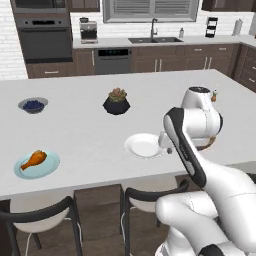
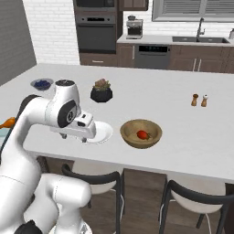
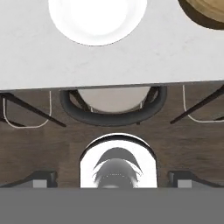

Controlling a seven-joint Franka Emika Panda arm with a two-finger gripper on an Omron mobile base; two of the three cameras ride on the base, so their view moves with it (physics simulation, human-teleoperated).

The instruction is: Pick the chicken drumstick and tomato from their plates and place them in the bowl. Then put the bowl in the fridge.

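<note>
1. The gripper is hanging with its jaws spread wide and nothing between them; in the hand view its two dark finger tips are standing far apart at the bottom, over the wooden floor in front of the island.
2. In the right base view the hand is hovering at the near edge of the white counter, partly covering the white plate.
3. The white plate is lying bare on the counter, ahead of the gripper in the hand view; in the left base view it is sitting just left of the arm's forearm.
4. The tomato is resting inside the wooden bowl, which is sitting on the counter near the white plate, on its right, apart from the gripper.
5. The bowl's rim is showing at the upper right corner of the hand view.
6. The chicken drumstick is lying on the pale blue plate near the counter's near left edge, well apart from the gripper.
7. A black plant pot and a small bowl of blueberries are sitting farther back on the counter.
8. A dark bar stool is standing below the counter edge, between the white plate and the gripper in the hand view.
</note>
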